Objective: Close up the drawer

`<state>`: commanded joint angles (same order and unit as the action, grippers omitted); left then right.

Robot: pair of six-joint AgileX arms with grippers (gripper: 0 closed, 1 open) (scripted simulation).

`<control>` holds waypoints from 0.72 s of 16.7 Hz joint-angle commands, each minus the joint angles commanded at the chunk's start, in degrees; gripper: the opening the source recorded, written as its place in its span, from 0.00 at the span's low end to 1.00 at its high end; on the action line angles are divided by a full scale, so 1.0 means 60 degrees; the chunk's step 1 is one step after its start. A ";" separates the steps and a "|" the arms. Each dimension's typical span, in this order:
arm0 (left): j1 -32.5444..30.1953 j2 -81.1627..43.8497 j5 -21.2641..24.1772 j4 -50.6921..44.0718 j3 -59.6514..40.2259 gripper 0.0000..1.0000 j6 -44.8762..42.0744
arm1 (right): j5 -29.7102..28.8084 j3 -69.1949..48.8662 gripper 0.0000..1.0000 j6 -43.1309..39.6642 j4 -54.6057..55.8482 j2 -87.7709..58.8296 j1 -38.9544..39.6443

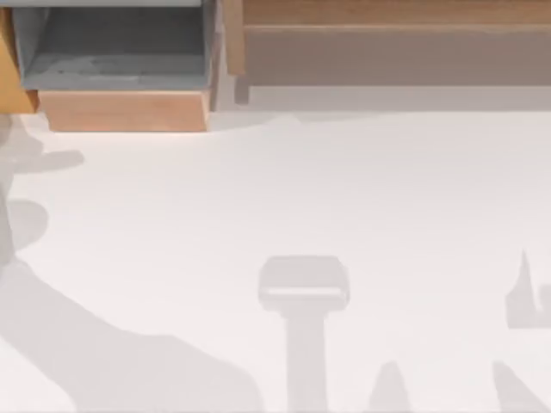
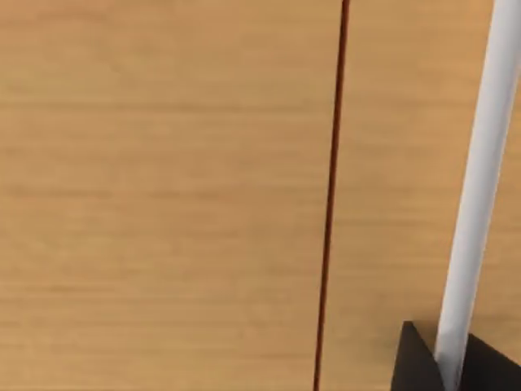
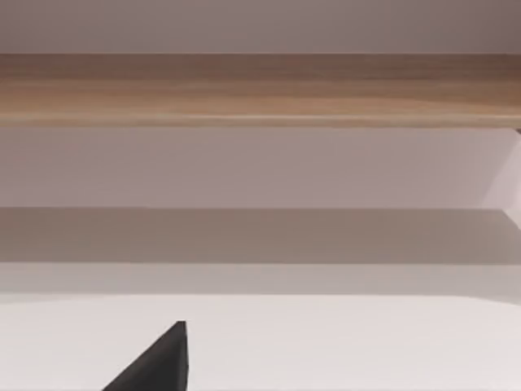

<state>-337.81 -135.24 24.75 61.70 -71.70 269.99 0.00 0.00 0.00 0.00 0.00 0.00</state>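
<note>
The drawer (image 1: 120, 110) stands pulled out at the table's back left. Its light-brown wooden front panel faces the table's front, and the grey floor and walls (image 1: 120, 52) lie open behind it. In the left wrist view a dark part of my left gripper (image 2: 417, 365) sits very close to a light-brown wood surface (image 2: 163, 195) with a thin dark seam (image 2: 330, 204). I cannot tell whether that wood is the drawer's front. A dark tip of my right gripper (image 3: 159, 366) shows over the white table, well back from the cabinet.
The long wooden and beige cabinet body (image 1: 387, 47) runs along the back to the right of the drawer, also in the right wrist view (image 3: 260, 90). The white table (image 1: 275, 215) carries soft arm shadows. A white bar (image 2: 480, 187) crosses the left wrist view.
</note>
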 joint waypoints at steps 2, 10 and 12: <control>0.0000 0.0000 0.0000 0.0000 0.0000 0.38 0.0000 | 0.0000 0.0000 1.00 0.0000 0.0000 0.0000 0.0000; 0.0000 0.0000 0.0000 0.0000 0.0000 0.98 0.0000 | 0.0000 0.0000 1.00 0.0000 0.0000 0.0000 0.0000; 0.0000 0.0000 0.0000 0.0000 0.0000 1.00 0.0000 | 0.0000 0.0000 1.00 0.0000 0.0000 0.0000 0.0000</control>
<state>-337.81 -135.24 24.75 61.70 -71.70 269.99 0.00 0.00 0.00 0.00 0.00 0.00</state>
